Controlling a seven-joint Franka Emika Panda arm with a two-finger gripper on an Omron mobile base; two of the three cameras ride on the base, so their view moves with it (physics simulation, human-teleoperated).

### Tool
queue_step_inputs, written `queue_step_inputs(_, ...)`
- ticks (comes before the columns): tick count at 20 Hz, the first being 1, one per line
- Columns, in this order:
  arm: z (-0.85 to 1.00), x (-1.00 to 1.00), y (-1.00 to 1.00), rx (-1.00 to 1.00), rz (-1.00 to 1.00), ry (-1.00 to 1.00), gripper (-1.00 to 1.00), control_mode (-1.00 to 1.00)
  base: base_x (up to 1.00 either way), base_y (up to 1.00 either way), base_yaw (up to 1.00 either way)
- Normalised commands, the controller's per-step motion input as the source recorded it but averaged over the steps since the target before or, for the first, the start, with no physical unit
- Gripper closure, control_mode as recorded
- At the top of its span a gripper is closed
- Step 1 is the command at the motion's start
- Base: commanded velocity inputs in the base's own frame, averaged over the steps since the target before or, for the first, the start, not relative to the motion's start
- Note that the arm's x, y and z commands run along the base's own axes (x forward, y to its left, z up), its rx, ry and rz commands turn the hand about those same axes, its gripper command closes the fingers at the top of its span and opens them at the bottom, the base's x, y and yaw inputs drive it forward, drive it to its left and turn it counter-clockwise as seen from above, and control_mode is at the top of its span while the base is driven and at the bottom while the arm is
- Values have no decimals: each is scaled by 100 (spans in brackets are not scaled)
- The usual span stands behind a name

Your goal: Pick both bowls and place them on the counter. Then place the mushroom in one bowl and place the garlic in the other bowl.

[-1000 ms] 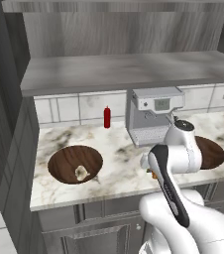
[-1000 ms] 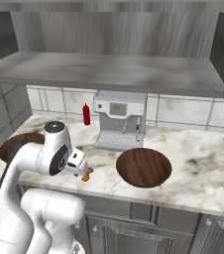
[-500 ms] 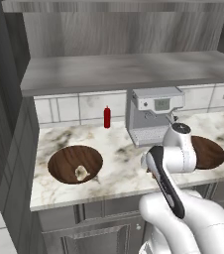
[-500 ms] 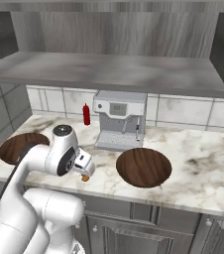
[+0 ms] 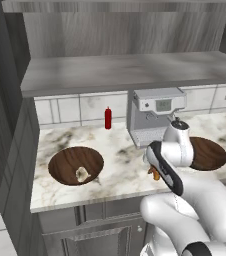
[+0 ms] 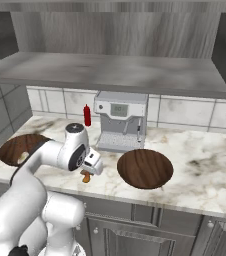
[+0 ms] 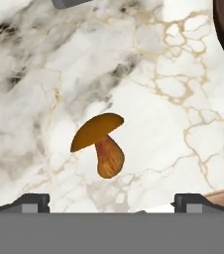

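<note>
The mushroom (image 7: 101,144), with an orange-brown cap and a reddish-brown stem, lies on its side on the white marble counter (image 7: 148,74). My gripper (image 7: 112,201) hangs open just above it, one fingertip on each side, touching nothing. From the right base view the gripper (image 6: 88,171) points down over the mushroom (image 6: 86,176), left of an empty wooden bowl (image 6: 145,168). Another bowl (image 5: 76,165) stands at the counter's left and holds the pale garlic (image 5: 82,173). In the left base view the mushroom (image 5: 154,173) peeks out beside my arm, with the empty bowl (image 5: 207,152) to the right.
A grey coffee machine (image 6: 120,127) stands against the tiled wall behind the mushroom, a red bottle (image 6: 87,115) to its left. A grey shelf slab (image 6: 110,72) overhangs the counter. The counter's front edge (image 6: 135,192) runs close to the mushroom.
The hand has shifted a little to the right and lower over the mushroom. The jaws stayed open, and the bowls, garlic and mushroom have not moved.
</note>
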Motion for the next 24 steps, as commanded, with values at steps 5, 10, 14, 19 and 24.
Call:
queue_step_inputs(5,-30,0,0,0,-3,2,-100,-100,0,0,0)
queue_step_inputs(10,-18,2,5,0,-3,0,-100,-100,0,0,0)
queue_step_inputs(14,-15,7,3,0,-4,0,-100,-100,0,0,0)
queue_step_inputs(19,-17,3,3,0,-3,0,-100,-100,0,0,0)
queue_step_inputs(24,-18,5,2,0,-2,0,-100,-100,0,0,0)
